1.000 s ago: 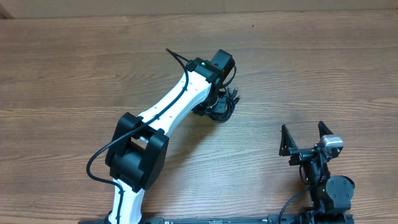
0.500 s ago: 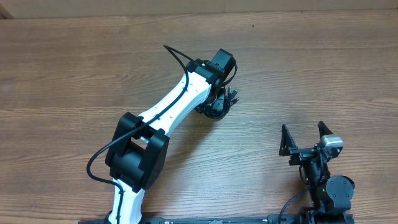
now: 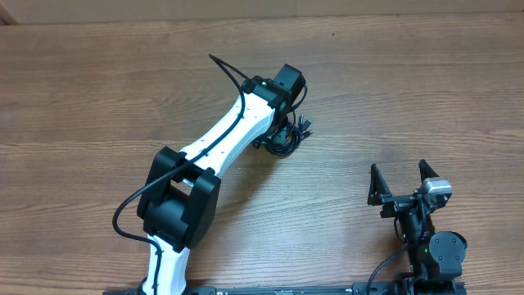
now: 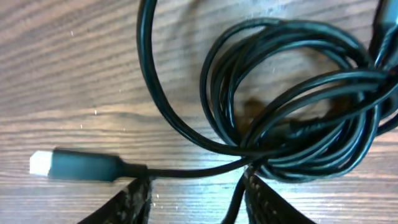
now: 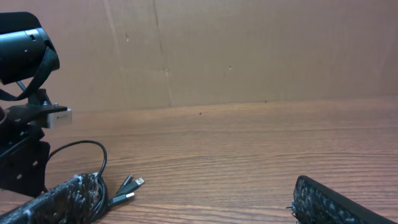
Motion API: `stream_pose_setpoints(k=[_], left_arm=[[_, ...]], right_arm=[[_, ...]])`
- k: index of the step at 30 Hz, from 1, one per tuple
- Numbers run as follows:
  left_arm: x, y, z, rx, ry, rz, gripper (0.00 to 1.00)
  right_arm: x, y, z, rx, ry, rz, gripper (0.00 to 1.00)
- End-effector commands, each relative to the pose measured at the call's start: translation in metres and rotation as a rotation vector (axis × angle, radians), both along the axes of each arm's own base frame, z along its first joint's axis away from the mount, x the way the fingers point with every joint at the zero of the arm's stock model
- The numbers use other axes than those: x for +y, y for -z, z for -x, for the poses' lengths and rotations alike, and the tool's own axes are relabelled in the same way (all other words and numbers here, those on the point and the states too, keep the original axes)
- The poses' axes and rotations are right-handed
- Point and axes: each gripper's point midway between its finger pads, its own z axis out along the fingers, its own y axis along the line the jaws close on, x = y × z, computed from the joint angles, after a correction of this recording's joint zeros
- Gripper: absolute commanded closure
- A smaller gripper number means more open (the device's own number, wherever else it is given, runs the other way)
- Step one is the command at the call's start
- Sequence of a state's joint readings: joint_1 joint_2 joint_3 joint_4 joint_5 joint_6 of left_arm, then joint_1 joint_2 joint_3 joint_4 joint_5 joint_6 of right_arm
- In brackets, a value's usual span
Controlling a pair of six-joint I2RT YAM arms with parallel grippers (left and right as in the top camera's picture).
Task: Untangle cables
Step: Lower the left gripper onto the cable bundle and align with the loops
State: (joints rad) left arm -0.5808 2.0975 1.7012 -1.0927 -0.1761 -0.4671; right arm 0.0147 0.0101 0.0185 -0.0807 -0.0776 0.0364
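The brown wood-grain worktop (image 3: 98, 98) carries one item of work: the thin black cables (image 3: 288, 141), bunched in a small tangled coil near its centre.

The white left arm with black joints (image 3: 233, 135) reaches out over that coil, and from overhead its wrist hides most of the coil. The right claw (image 3: 399, 176) sits near the front right edge, well apart from the cables, spread wide and holding nothing.

In the left wrist view the left claw (image 4: 196, 200) is parted, with its two fingers standing below and to the left of the coil. Nothing is clamped. One strand runs down between the fingers, close to the right-hand one.

The coil (image 4: 292, 118) consists of several overlapping loops that cross at one dense knot just above the right-hand finger. A black moulded plug with a silver tip (image 4: 81, 167) lies flat on the worktop to the left, and its lead runs straight into that knot.

Recommended procedure:
1. Close on a single strand, not on the knot. Gripping the crossing is likely to tighten it.
2. Prefer the plug lead. It is the free end that is easiest to trace.
3. Draw it outward slowly and keep it low over the worktop.
4. Bring the right claw in to pin the coil. An unrestrained coil will probably drag along.
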Motion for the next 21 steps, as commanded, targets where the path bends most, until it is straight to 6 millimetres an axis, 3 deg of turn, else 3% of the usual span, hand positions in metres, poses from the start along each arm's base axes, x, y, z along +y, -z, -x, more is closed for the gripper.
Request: stream_pose_setpoints(k=[1, 8, 9, 11, 12, 16, 21], left_arm=[[0.001, 0.009, 0.005, 0.030, -0.006, 0.004, 0.43], [0.001, 0.031, 0.005, 0.008, -0.061, 0.025, 0.33], [0.001, 0.034, 0.004, 0.000, -0.067, 0.031, 0.43], [-0.002, 0.036, 0.000, -0.020, -0.067, 0.045, 0.88], [-0.003, 0.035, -0.002, -0.028, -0.066, 0.051, 0.96], [-0.009, 0.018, -0.012, -0.058, -0.044, 0.069, 0.96], [-0.015, -0.022, -0.021, -0.085, -0.028, 0.083, 0.96]], right_arm=[[-0.002, 0.003, 0.000, 0.000, 0.012, 0.004, 0.00], [-0.002, 0.003, 0.000, 0.000, 0.013, 0.004, 0.00], [-0.002, 0.003, 0.000, 0.000, 0.013, 0.004, 0.00], [-0.002, 0.003, 0.000, 0.000, 0.013, 0.005, 0.00], [-0.002, 0.003, 0.000, 0.000, 0.013, 0.005, 0.00], [-0.002, 0.003, 0.000, 0.000, 0.013, 0.004, 0.00], [-0.002, 0.003, 0.000, 0.000, 0.013, 0.004, 0.00]])
